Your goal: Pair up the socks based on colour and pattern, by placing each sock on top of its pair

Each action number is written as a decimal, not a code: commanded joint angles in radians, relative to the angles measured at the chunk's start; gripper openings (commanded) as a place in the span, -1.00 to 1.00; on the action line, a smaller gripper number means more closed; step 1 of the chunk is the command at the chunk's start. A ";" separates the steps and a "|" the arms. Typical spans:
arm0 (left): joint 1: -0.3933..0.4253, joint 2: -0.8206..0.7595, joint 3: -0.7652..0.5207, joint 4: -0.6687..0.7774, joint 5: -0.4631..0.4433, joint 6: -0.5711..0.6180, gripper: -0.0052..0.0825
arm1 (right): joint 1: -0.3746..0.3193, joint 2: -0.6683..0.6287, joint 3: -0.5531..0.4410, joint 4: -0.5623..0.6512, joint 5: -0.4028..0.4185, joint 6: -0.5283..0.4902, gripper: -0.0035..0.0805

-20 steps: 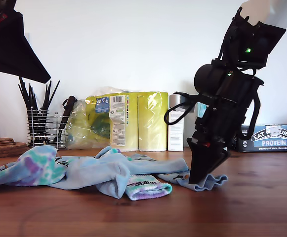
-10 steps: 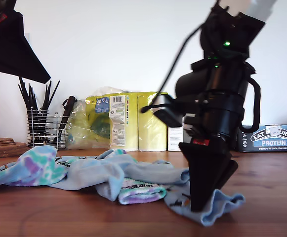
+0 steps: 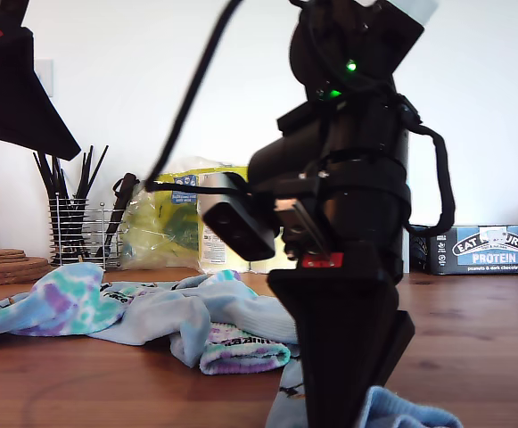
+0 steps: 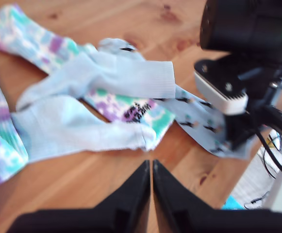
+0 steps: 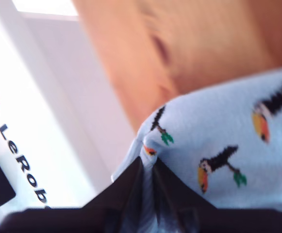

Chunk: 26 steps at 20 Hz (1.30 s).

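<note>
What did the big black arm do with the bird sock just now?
My second gripper, shut on the bird-print sock, dragged it toward the camera, out of the sock pile. My first gripper stayed shut and empty; the tie-dye sock stayed put.

2 plain light blue socks [image 4: 126, 77]. 2 tie-dye socks [image 4: 29, 36] counted for certain, 1 with a lettered cuff. 1 bird-print sock [image 4: 199, 121] clearly seen. Further back on the table [image 3: 472, 312]: 1 wire utensil rack [image 3: 76, 234], 1 wrapped pack of paper rolls [image 3: 174, 223], 1 protein box [image 3: 490, 248], 1 stack of cork mats [image 3: 4, 266].
</note>
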State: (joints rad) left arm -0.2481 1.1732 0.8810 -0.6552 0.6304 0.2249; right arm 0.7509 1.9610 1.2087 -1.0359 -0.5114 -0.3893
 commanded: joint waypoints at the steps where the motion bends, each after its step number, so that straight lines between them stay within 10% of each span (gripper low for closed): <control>1: -0.003 -0.001 -0.010 0.004 -0.006 0.011 -0.94 | -0.005 0.016 -0.017 -0.018 -0.003 0.001 -0.90; 19: -0.004 0.006 -0.010 0.097 -0.034 0.002 -0.94 | -0.077 -0.290 -0.016 0.002 0.071 -0.004 -0.28; 23: -0.061 0.074 -0.010 0.184 -0.033 0.012 -0.94 | -0.120 -0.298 -0.016 0.040 0.087 -0.003 -0.94; 26: -0.104 0.169 -0.010 0.278 -0.040 0.010 -0.94 | -0.184 -0.326 -0.016 0.076 0.094 0.037 -0.95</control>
State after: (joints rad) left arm -0.3557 1.3243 0.8810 -0.3943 0.5922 0.2314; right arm 0.5789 1.6600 1.2049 -0.9703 -0.4206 -0.3630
